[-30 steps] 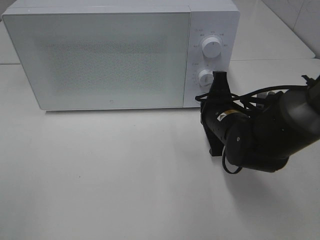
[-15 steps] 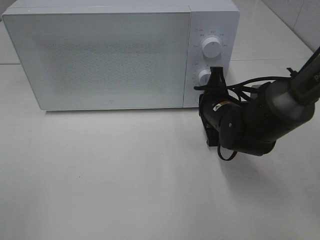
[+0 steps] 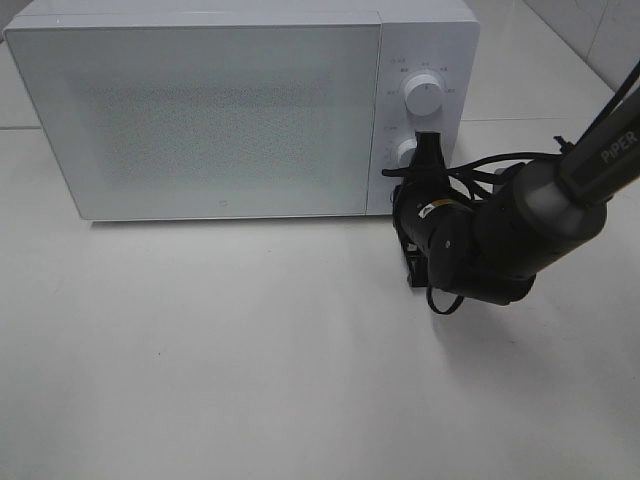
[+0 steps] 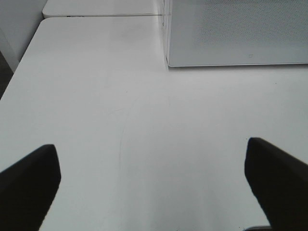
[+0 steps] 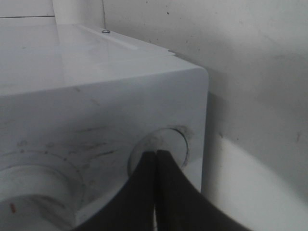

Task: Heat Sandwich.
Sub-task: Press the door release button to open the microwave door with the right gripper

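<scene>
The white microwave point(image 3: 220, 120) stands at the back of the table with its door closed. The sandwich is out of view. My right gripper point(image 3: 430, 146) is shut, and its tips rest against the microwave's lower knob point(image 3: 407, 153), below the upper knob point(image 3: 424, 95). In the right wrist view the shut fingertips point(image 5: 156, 155) press on that round knob point(image 5: 169, 139). My left gripper point(image 4: 154, 187) stands open over bare table with nothing between its fingers point(image 4: 29, 183); the microwave's front corner point(image 4: 231, 33) lies ahead of it.
The white table point(image 3: 250, 350) stretches in front of the microwave. A second table surface point(image 3: 560, 70) lies behind at the right. The right arm's cables point(image 3: 480, 165) loop beside the control panel.
My right arm has pushed forward toward the microwave, keeping the shut gripper's tips at the lower knob. The door has stayed closed.
</scene>
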